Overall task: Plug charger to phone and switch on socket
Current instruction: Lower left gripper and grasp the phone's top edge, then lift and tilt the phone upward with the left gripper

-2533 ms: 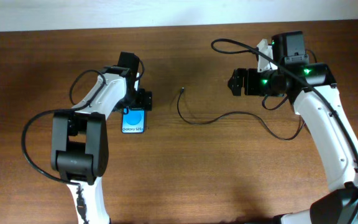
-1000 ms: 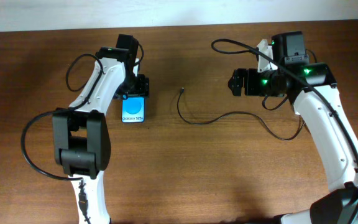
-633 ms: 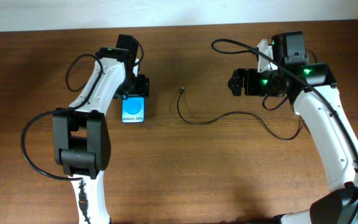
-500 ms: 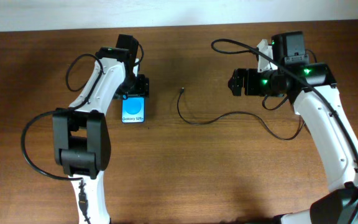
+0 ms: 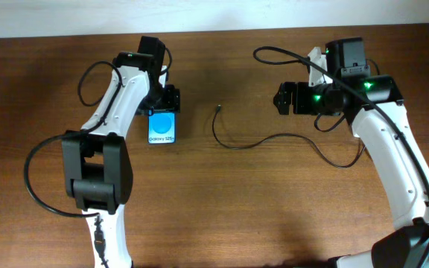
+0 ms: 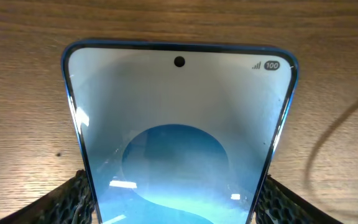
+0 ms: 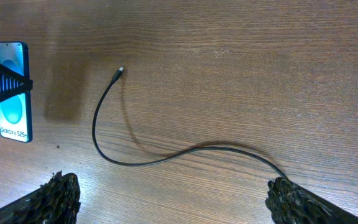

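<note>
Grips the phone [image 5: 162, 128] at its upper end with the left gripper [image 5: 162, 106], fingers [image 6: 73, 200] closed against both long edges in the left wrist view. Tilts screen up, upper end raised off the brown wooden surface [image 5: 237, 208], upper left of centre in the overhead frame. Shows a blue disc on a paler blue screen. Reads "Galaxy S25+" in white near the lower end in the right wrist view; same line readable from overhead. Shows "100" in a dark badge beside signal bars at upper right of the left wrist frame, plus a punch-hole lens at top centre.

Holds the right gripper [image 5: 281, 98] spread wide and empty over the surface, upper right of centre in the overhead frame, with its fingers [image 7: 48, 200] in both lower corners of the right wrist frame.

Between the two grippers, loose on the surface: the charger [image 5: 259, 141], plug tip [image 5: 217, 109] near top centre of the overhead frame, well apart from the phone. Curves down, then right toward the right arm [image 5: 393, 171]. Touches neither gripper. Glows green at several spots on the right arm.
</note>
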